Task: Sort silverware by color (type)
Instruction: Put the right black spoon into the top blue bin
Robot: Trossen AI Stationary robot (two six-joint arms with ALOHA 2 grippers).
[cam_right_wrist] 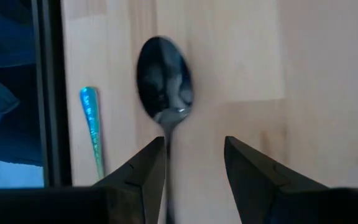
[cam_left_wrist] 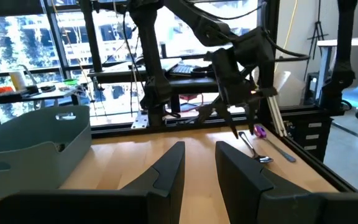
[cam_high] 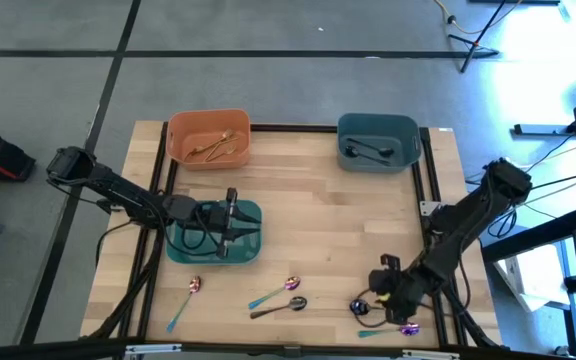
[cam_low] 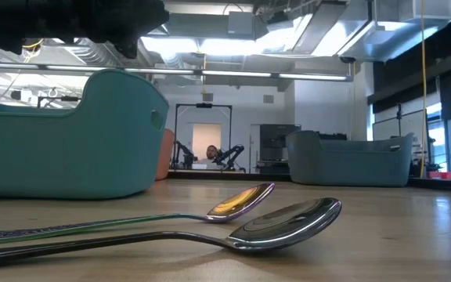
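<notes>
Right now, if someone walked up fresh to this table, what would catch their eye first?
Probably the three bins: an orange bin and a dark blue bin at the far edge, a teal bin nearer the left side under the left gripper. Next, the loose spoons along the near edge, where the open right gripper hovers over a black spoon.

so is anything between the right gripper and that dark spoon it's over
Nothing visible. The right gripper hangs open directly over the dark spoon, its handle running between the fingers; only a teal handle lies off to one side.

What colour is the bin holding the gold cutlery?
Orange; the bin shows best in the high view.
</notes>
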